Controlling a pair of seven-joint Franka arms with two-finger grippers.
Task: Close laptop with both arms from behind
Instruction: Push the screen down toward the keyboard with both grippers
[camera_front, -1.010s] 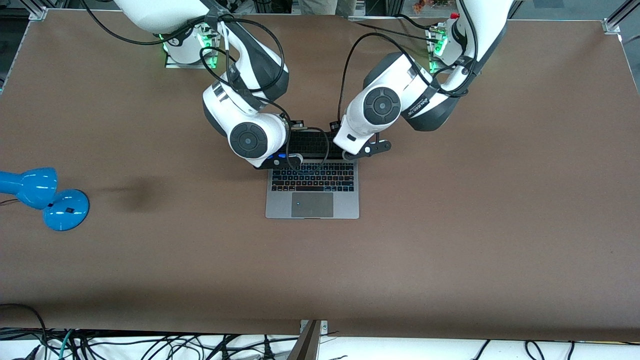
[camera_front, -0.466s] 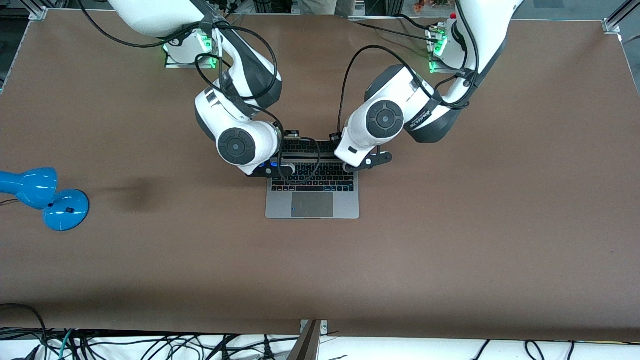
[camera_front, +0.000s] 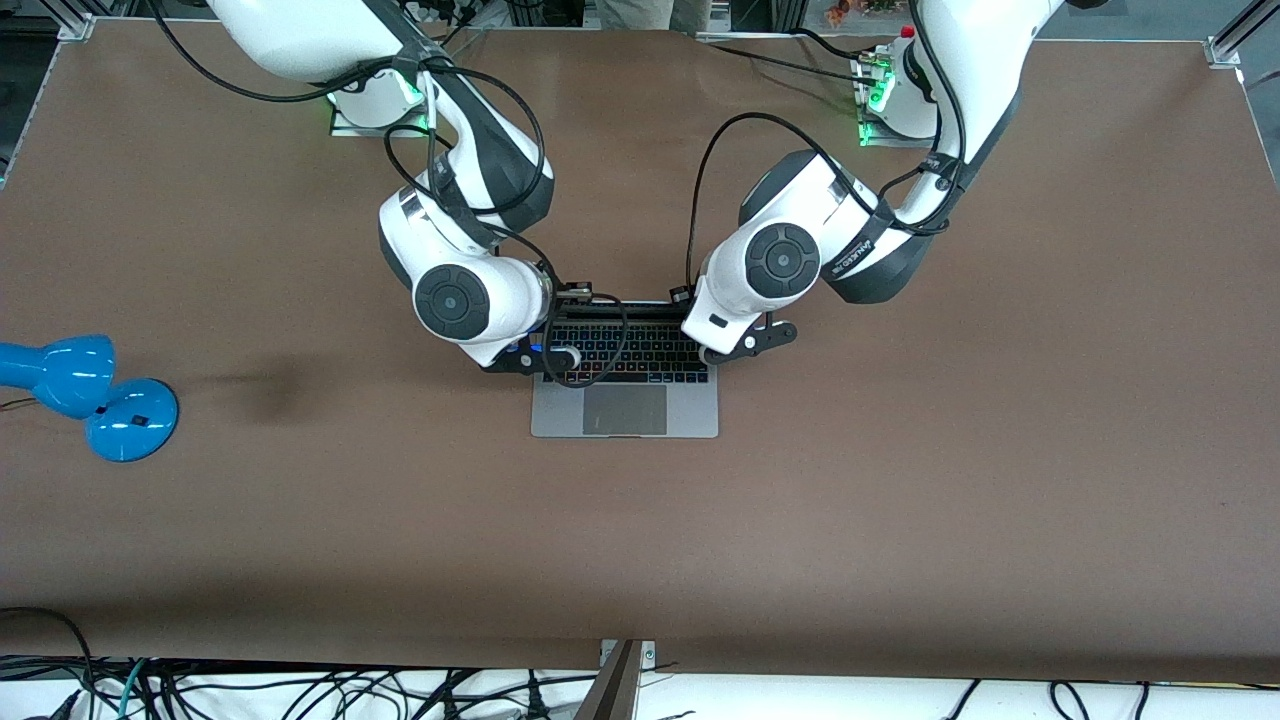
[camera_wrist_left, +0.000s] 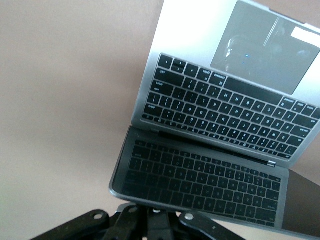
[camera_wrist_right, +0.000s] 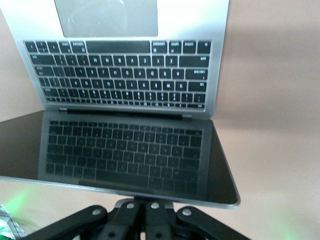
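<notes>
The silver-grey laptop (camera_front: 625, 412) lies at the table's middle with its lid (camera_front: 620, 306) standing roughly upright behind the black keyboard. In both wrist views the dark screen (camera_wrist_left: 200, 180) (camera_wrist_right: 125, 155) mirrors the keys. My left gripper (camera_front: 684, 296) (camera_wrist_left: 156, 212) is shut, its fingertips pressed against the lid's top edge toward the left arm's end. My right gripper (camera_front: 578, 294) (camera_wrist_right: 147, 202) is shut too, and bears on the same edge toward the right arm's end. Neither holds anything. The lid's outer face is hidden.
A blue lamp (camera_front: 90, 395) lies at the table's edge toward the right arm's end. A black cable loops from the right wrist over the laptop's keyboard (camera_front: 640, 358). Loose cables (camera_front: 300, 690) hang below the table edge nearest the front camera.
Both arms have moved toward the front camera, pushing the lid farther down. Less of the screen shows in the front view than a second ago.
</notes>
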